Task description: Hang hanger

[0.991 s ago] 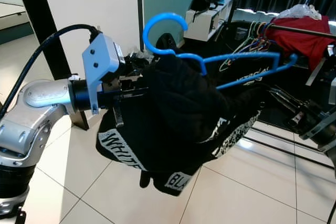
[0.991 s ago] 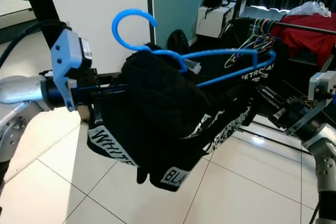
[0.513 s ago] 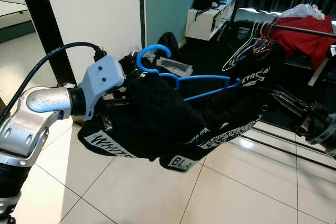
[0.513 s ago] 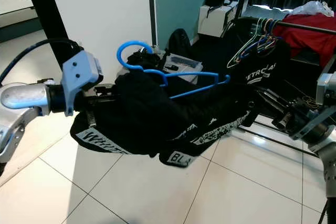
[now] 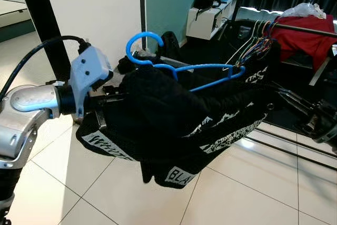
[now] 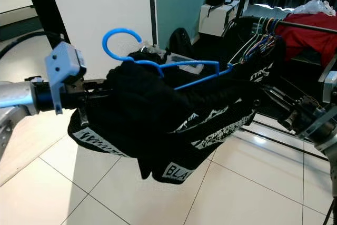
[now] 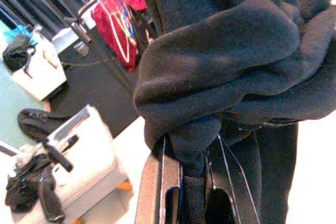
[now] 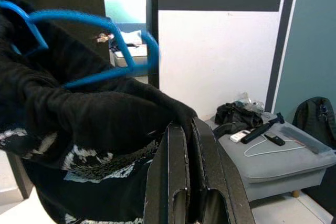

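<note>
A blue plastic hanger carries a black garment with white lettering, stretched roughly level in front of me. My left gripper is shut on the garment's left end, just below the hanger's hook; cloth is bunched between its fingers. From the right, my right gripper comes in to the other end. Its fingers are pressed together with cloth at their tips. A clothes rail at the back right holds several coloured hangers and a red garment.
The rail's floor bars cross the tiles at the right. A white partition and a black pillar stand behind my left arm. Beyond them are a grey ottoman with small items and a white cabinet.
The hanger and garment dropped from their height a second ago, then rose slightly in the last half second. The hook has shifted left. Both grippers keep their hold.
</note>
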Tool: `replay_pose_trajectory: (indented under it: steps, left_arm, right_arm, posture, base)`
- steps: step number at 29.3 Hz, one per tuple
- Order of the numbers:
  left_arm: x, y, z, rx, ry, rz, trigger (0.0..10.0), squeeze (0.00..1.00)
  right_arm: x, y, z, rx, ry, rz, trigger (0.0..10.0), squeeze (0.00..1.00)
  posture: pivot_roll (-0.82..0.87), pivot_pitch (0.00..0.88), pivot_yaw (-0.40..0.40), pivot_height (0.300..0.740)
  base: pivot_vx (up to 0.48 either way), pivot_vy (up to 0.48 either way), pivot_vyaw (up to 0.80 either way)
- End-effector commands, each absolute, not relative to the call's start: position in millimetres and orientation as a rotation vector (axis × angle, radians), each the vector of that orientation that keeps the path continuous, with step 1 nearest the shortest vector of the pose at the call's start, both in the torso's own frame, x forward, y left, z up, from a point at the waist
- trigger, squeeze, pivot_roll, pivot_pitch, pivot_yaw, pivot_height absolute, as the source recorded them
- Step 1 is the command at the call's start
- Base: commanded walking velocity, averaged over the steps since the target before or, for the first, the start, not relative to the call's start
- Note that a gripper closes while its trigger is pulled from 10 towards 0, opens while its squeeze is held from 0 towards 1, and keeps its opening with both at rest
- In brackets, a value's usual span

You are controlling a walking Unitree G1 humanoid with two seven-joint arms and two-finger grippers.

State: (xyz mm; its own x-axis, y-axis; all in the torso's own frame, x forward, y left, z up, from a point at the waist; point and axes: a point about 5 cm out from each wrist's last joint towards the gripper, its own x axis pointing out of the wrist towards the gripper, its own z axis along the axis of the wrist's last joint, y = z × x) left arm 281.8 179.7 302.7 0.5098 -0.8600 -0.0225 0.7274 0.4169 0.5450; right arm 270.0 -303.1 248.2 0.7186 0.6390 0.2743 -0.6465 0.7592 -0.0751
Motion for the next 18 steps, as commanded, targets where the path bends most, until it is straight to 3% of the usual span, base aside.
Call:
replay_pose_trajectory:
  steps: [1,10,18]
  left_arm:
    - [267,180,305,0.540,-0.279,-1.112,10.0,0.00]
    - [262,179,278,0.611,-0.125,-1.184,10.0,0.00]
    - [278,177,269,0.637,-0.092,-1.074,10.0,0.00]
  right_arm:
    - [269,-309,253,0.005,-0.307,0.681,0.0,0.00]
    - [270,-309,259,-0.009,-0.326,0.674,0.0,0.00]
    - [264,-295,271,-0.041,-0.349,0.776,0.0,0.00]
  posture:
    - [0.04,0.035,-0.027,0.740]
    - [0.04,0.033,-0.025,0.740]
    - [0.03,0.028,-0.024,0.740]
  base:
    - [0.000,0.000,0.00]
    - [0.000,0.000,0.00]
    - [0.000,0.000,0.00]
